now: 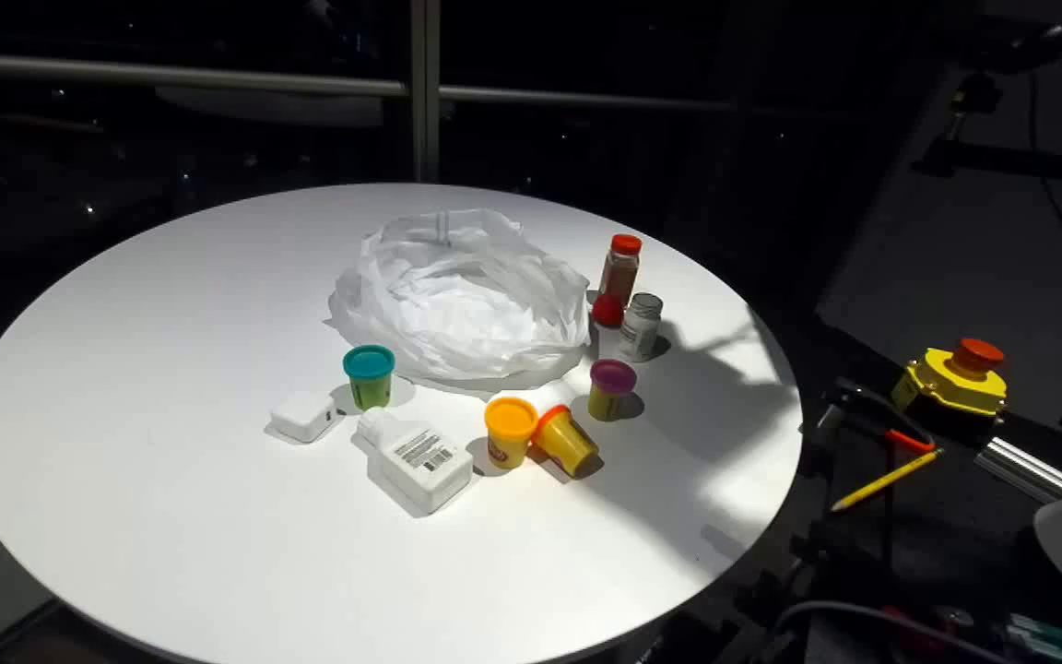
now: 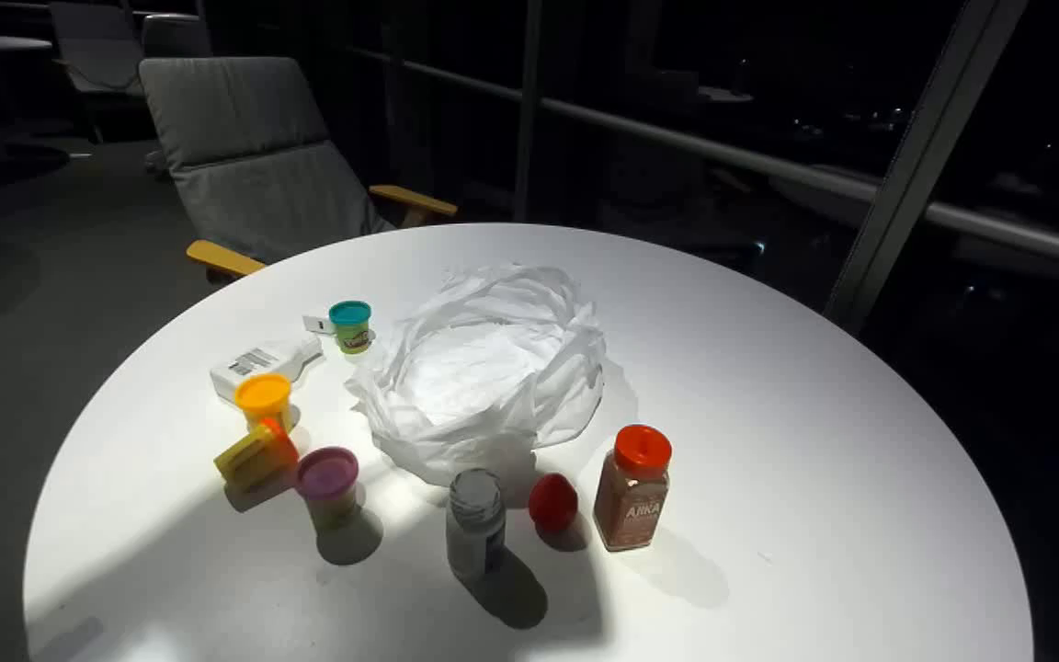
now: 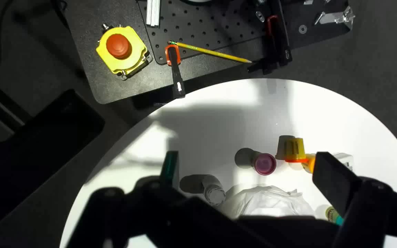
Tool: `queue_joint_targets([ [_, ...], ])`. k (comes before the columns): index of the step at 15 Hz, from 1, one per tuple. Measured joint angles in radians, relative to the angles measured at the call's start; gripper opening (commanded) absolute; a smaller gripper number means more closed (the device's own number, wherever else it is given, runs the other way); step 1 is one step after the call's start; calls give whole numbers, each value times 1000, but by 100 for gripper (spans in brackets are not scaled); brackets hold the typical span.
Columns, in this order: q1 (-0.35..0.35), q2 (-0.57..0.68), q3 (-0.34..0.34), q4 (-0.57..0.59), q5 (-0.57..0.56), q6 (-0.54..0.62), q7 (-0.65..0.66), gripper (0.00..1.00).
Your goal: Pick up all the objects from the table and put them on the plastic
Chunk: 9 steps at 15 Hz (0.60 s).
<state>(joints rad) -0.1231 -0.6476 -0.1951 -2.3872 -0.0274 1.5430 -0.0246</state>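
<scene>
Black two-fingered gripper (image 3: pixel 246 162), empty
Your wide-spread jaws frame a purple-lidded plastic tub (image 3: pixel 265 164) inside the round white table (image 3: pixel 336 106) edge.

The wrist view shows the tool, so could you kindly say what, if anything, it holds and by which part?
Nothing is held: the tool is open, its jaws wide apart.

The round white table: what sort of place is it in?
Probably an office or lab building's lounge area, seemingly after dark: a cushioned armchair stands nearby, the large windows are black, and what looks like an emergency-stop button hints at machinery.
</scene>
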Motion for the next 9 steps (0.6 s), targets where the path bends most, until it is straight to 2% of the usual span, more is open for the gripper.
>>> queue_joint_targets([
  [9, 0, -5, 0, 13, 0, 0, 0, 100],
])
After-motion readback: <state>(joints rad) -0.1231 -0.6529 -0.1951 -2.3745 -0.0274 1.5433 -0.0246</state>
